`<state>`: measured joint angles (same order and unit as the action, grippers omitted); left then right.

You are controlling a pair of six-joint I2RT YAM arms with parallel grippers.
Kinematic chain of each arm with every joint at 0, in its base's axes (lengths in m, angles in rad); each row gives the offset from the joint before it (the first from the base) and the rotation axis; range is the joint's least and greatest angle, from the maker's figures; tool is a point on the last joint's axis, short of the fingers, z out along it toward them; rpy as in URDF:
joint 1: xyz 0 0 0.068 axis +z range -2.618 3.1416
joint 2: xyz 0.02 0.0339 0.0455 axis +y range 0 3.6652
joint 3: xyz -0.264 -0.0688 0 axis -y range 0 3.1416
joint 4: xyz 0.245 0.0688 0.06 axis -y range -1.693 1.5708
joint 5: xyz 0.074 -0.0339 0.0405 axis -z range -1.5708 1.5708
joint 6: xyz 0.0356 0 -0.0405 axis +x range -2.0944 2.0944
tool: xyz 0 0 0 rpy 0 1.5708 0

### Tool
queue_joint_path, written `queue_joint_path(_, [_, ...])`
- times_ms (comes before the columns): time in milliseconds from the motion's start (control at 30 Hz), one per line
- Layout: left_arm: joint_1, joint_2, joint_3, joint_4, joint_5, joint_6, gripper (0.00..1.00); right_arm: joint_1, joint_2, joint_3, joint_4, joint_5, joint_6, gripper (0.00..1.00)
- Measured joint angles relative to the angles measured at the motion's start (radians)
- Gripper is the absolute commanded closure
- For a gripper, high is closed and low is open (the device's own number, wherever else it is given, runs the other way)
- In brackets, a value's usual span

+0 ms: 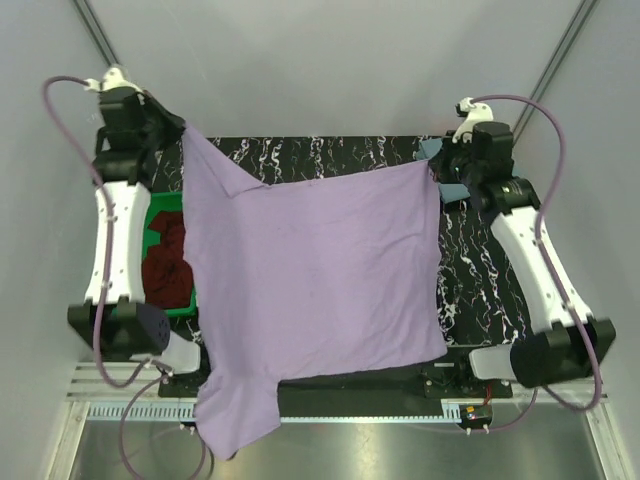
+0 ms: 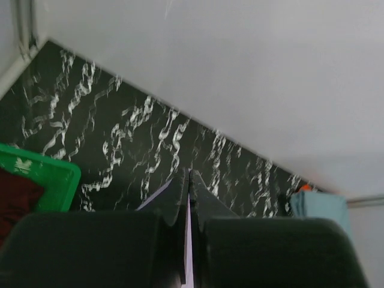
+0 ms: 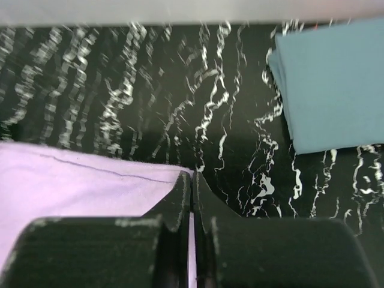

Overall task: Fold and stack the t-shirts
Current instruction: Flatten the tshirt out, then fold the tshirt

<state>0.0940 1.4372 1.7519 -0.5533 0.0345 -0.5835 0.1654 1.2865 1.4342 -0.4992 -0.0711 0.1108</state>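
Lavender t-shirt [image 1: 315, 270] hangs spread as a wide sheet btw the two arms, covering most of the counter [image 1: 480, 270]. Its far edge is lifted at both corners, and one sleeve droops past the near edge. Maroon t-shirt [image 1: 168, 262] lies bunched in the green tray [image 1: 158, 208] at the left side; from above, the lavender cloth hides the tray's right rim. Teal t-shirt [image 3: 330, 84] sits folded at the far right of the counter, just beyond the right wrist and apart from the lavender one.

Left arm [image 1: 108, 240] is stretched fwd along the left edge, w/ the wrist at the far-left corner. Left pincer [image 2: 187, 180] is clamped tight on a lavender corner; the wrist view shows a thin strip of cloth squeezed btw the fingers. Right arm [image 1: 535, 260] is stretched fwd along the right edge, w/ the wrist at the cloth's far-right corner. Right pincer [image 3: 192, 180] is likewise pressed together on the lavender hem, the cloth running off to the left in its wrist view.
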Motion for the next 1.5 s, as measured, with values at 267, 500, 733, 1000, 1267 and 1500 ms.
queue_joint_path(267, [-0.027,0.267,-0.085,0.188,0.111,-0.004,1.00,-0.047,0.306,-0.055,0.231,-0.002,-0.009,1.00])
queue_joint_path(500, [-0.057,0.446,0.014,0.257,0.139,0.016,1.00,-0.145,0.515,0.044,0.320,-0.074,-0.008,1.00])
queue_joint_path(733, [-0.056,0.496,0.089,0.290,0.136,0.085,1.00,-0.164,0.569,0.122,0.398,-0.172,-0.010,1.00])
queue_joint_path(1000, [-0.056,0.531,0.194,0.270,0.135,0.064,1.00,-0.169,0.629,0.196,0.459,-0.234,-0.008,1.00])
queue_joint_path(1267, [-0.057,0.511,0.116,0.158,0.105,-0.005,1.00,-0.188,0.681,0.205,0.401,-0.233,-0.008,1.00])
queue_joint_path(1500, [-0.057,0.412,-0.026,0.032,0.076,-0.019,1.00,-0.204,0.709,0.235,0.314,-0.236,-0.031,1.00])
